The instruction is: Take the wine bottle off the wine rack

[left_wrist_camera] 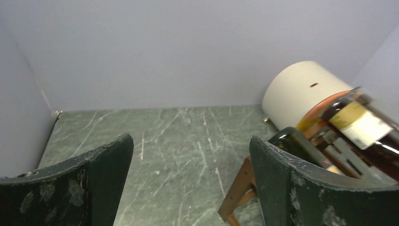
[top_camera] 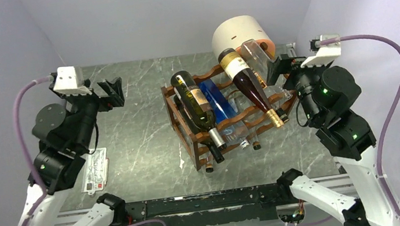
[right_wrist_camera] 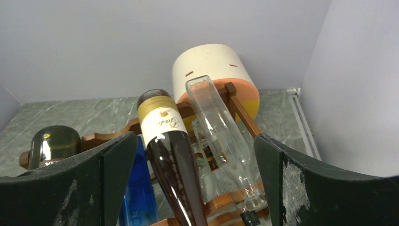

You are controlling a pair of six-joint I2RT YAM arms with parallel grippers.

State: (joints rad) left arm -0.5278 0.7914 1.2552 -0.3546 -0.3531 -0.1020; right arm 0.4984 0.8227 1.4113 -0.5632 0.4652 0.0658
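The reddish-brown wine rack (top_camera: 180, 124) stands mid-table. On its top tier lie a dark red bottle with a cream label (top_camera: 245, 78), a green bottle (top_camera: 196, 104) and a clear bottle (top_camera: 257, 58). A blue bottle (top_camera: 220, 104) lies lower. My right gripper (top_camera: 280, 73) is open at the rack's right side. In the right wrist view it (right_wrist_camera: 195, 139) frames the dark red bottle (right_wrist_camera: 174, 160) and the clear bottle (right_wrist_camera: 216, 122) without touching them. My left gripper (top_camera: 113, 92) is open and empty, well left of the rack; in its wrist view (left_wrist_camera: 190, 139) a rack leg (left_wrist_camera: 237, 183) shows.
A white-and-orange cylinder (top_camera: 240, 34) lies behind the rack, against its back. A small printed card (top_camera: 95, 170) lies on the marble table (top_camera: 141, 126) by the left arm. Walls close in the back and both sides.
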